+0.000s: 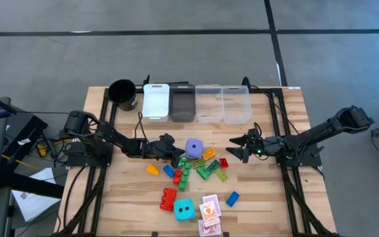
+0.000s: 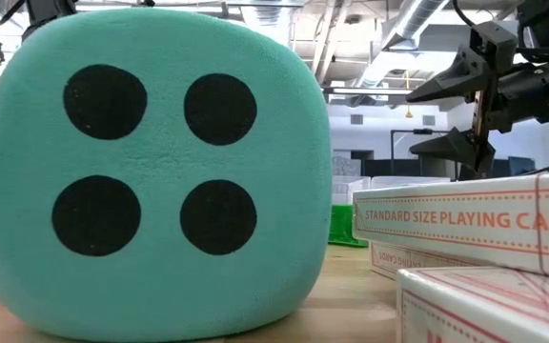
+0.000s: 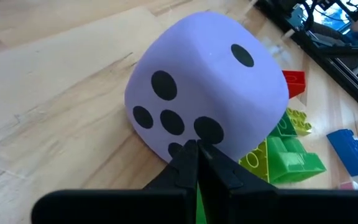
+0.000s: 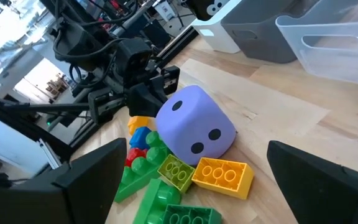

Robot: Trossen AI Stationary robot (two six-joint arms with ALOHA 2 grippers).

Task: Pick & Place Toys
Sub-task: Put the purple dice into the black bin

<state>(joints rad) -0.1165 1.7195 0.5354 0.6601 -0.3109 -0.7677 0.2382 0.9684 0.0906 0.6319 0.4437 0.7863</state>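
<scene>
The purple die (image 1: 194, 146) (image 3: 210, 81) (image 4: 194, 121) sits tilted at the table's middle, its right side against green and yellow bricks (image 1: 206, 164). My left gripper (image 1: 176, 156) (image 3: 197, 149) is shut, at the die's lower left edge. My right gripper (image 1: 237, 146) (image 2: 416, 122) (image 4: 197, 162) hangs open right of the die, above the table, holding nothing. More bricks (image 1: 168, 199) lie nearer the front. The cyan die (image 1: 183, 209) (image 2: 151, 171) and red-white card boxes (image 1: 209, 212) (image 2: 465, 224) lie at the front edge. My left gripper's shut fingertips (image 3: 188, 155) meet the purple die's lower edge (image 3: 182, 144), below its several-dot face. They come from the table's left, slanting down. The die is tilted, its far side toward the bricks. Whether the tips reach under it is hidden by the fingers.
Along the far edge stand a black cup (image 1: 122, 92), a white bin (image 1: 156, 101), a grey bin (image 1: 182, 102) and two clear bins (image 1: 208, 103) (image 1: 236, 103). Bare wood lies between the bins and the die. A blue brick (image 1: 232, 198) lies at the front right.
</scene>
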